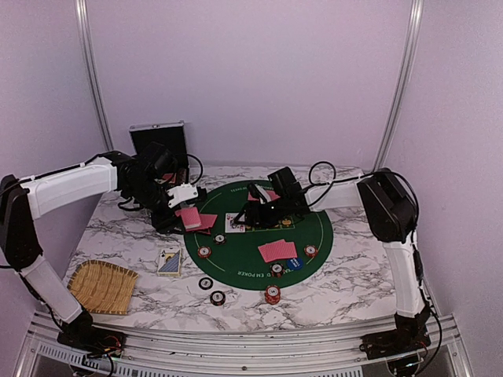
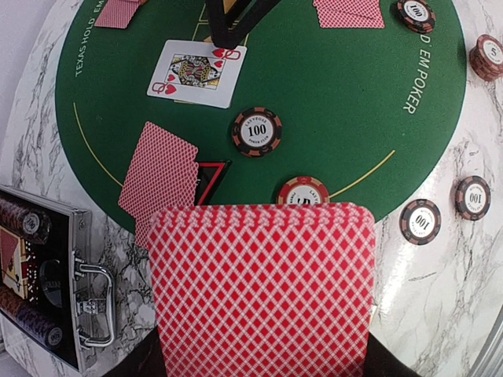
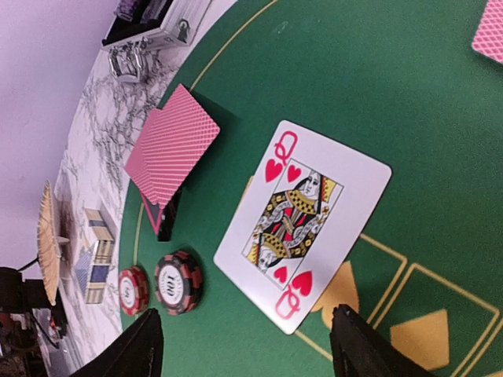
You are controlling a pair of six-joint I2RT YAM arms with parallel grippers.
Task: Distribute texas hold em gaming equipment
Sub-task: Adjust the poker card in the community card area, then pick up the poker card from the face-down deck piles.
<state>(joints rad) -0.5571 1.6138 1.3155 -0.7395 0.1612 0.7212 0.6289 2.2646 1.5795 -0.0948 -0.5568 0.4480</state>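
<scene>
Left gripper (image 1: 185, 212) clamped on red-backed deck (image 2: 263, 290), near queen of hearts (image 3: 302, 224); right gripper (image 3: 251, 339) wide, empty, at the queen's edge; two chips (image 3: 177, 281) beside it.

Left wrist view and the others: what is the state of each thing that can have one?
queen of hearts, face up
card deck, backs up, gripped by left fingers
right fingers, open, empty
dealt cards, face down
silver case, open
</scene>
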